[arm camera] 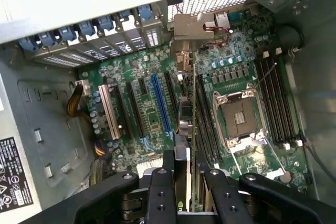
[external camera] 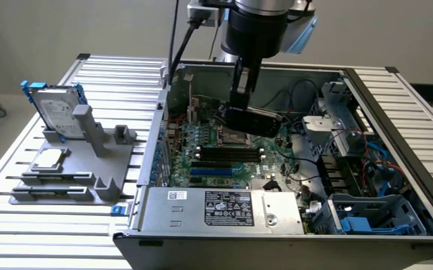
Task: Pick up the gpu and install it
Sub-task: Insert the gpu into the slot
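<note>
In the exterior view, the black two-fingered gripper [external camera: 240, 109] reaches down into the open grey metal computer case [external camera: 396, 112]. It is clenched on the gpu [external camera: 255, 122], a thin flat card with a black rounded cooler face. The card hangs tilted over the far part of the green motherboard [external camera: 224, 152]. A silver power supply [external camera: 224, 208] sits along the case's near edge. On the exterior view's left, the ribbed aluminium table [external camera: 111, 73] carries a grey plastic fixture [external camera: 99, 163]. It holds an upright silver hard drive with blue frame [external camera: 54, 107] and, nearer, a small square silver chip [external camera: 49, 159].

In the wrist view, the black fingers [arm camera: 160, 192] press on either side of the gpu [arm camera: 186, 119], seen edge-on. Its silver metal bracket [arm camera: 191, 27] points toward the case's perforated wall. The card lies between the long blue slot [arm camera: 160, 103] and the square silver processor socket [arm camera: 239, 119]. I cannot tell whether its edge touches a slot.
</note>
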### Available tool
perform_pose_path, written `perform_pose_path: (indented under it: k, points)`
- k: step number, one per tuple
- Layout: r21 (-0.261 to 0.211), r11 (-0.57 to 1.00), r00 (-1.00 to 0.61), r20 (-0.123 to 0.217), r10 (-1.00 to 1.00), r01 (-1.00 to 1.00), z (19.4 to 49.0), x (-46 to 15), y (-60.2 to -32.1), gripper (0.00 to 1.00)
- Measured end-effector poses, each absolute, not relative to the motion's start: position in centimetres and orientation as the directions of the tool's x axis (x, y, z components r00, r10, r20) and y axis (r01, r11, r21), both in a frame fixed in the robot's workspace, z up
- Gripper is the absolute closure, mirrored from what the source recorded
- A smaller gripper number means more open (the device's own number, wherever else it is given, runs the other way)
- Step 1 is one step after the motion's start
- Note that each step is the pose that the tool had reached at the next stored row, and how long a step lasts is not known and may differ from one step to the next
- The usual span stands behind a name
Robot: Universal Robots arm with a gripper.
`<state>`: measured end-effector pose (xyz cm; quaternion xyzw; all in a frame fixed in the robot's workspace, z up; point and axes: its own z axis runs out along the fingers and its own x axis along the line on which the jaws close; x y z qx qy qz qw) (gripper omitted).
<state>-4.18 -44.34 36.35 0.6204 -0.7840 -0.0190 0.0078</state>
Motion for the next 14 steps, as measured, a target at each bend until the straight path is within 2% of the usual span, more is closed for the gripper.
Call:
perform_pose_path:
  k: [14]
  points:
    - [0.036,0.048,-0.049,-0.012,-0.999,-0.998,35.0,-4.2,-44.7,0.74]
